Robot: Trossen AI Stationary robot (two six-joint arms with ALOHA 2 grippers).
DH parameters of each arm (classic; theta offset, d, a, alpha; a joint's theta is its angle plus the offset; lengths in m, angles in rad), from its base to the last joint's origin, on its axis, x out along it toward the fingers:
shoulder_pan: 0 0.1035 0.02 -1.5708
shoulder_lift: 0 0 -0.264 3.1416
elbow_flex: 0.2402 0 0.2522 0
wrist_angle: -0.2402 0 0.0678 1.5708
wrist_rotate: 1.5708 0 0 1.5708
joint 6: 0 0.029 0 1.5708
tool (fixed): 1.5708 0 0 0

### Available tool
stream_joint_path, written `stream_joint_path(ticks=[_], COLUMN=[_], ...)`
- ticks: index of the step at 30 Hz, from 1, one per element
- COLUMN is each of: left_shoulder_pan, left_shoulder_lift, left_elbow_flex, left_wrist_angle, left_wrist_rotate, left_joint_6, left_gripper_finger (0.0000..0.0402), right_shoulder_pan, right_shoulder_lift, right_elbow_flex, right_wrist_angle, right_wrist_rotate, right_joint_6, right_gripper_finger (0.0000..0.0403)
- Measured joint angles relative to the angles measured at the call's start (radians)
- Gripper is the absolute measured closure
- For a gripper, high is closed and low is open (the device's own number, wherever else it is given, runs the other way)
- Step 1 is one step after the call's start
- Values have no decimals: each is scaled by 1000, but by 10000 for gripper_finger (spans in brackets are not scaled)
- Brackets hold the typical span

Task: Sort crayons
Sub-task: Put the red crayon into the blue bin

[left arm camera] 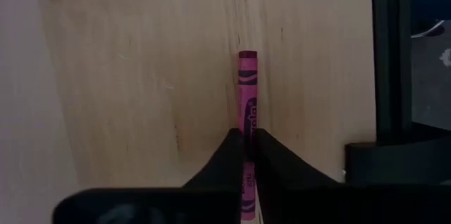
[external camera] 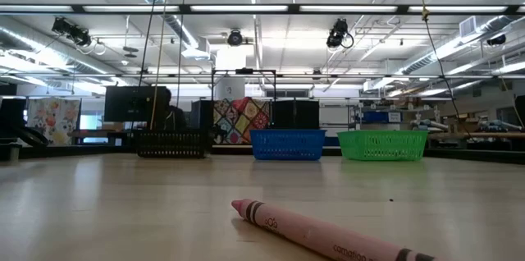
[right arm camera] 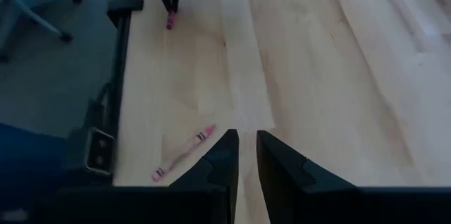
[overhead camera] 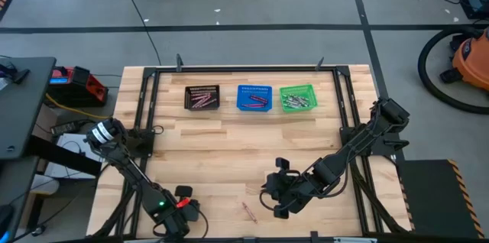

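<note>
Left wrist view, left gripper (left arm camera: 249,143) pinching a pink crayon (left arm camera: 247,90) above the wooden table (left arm camera: 141,76), right gripper (right arm camera: 246,155) slightly parted, holding nothing, another pink crayon (right arm camera: 184,153) lying loose near the table's front edge, more crayons in three baskets (overhead camera: 254,98) far back.

Three baskets (overhead camera: 253,97) stand in a row at the far side of the desk (overhead camera: 229,151), with crayons (overhead camera: 203,98) inside. One crayon (overhead camera: 248,211) lies alone near the front edge, between both arms.
</note>
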Motion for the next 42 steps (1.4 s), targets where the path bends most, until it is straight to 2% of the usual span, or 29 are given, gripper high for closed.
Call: stream_joint_path(ticks=[4, 8, 13, 16, 22, 30, 34, 37, 42], left_shoulder_pan=[-3, 4, 10, 14, 26, 71, 121, 150, 187], left_shoulder_lift=[-35, -91, -150, -188, -233, -239, -239, -240, -240], left_elbow_flex=[-5, -10, -7, -5, -5, -4, -4, -3, -3], left_wrist_angle=[15, 22, 29, 67, 214, 399, 474, 534, 637], left_wrist_rotate=[-31, -131, -177, -249, -399, -525, -549, -551, -548], left_joint_6=[3, 21, 22, 46, 174, 393, 443, 487, 583], left_gripper_finger=[381, 380, 379, 379, 379, 379, 379, 379, 379], right_shoulder_pan=[6, 24, 34, 35, 35, 36, 36, 36, 34], right_shoulder_lift=[0, 0, 0, 0, 0, 0, 0, 0, 0], right_elbow_flex=[0, 0, 0, 0, -13, -61, -69, -70, -71], right_wrist_angle=[26, 39, 44, 44, 70, 185, 270, 316, 337], right_wrist_rotate=[-35, -45, -45, -50, -52, -72, -63, -10, 44], right_joint_6=[38, 34, 33, 32, 17, -100, -229, -318, -361], right_gripper_finger=[343, 343, 343, 343, 343, 343, 343, 343, 343])
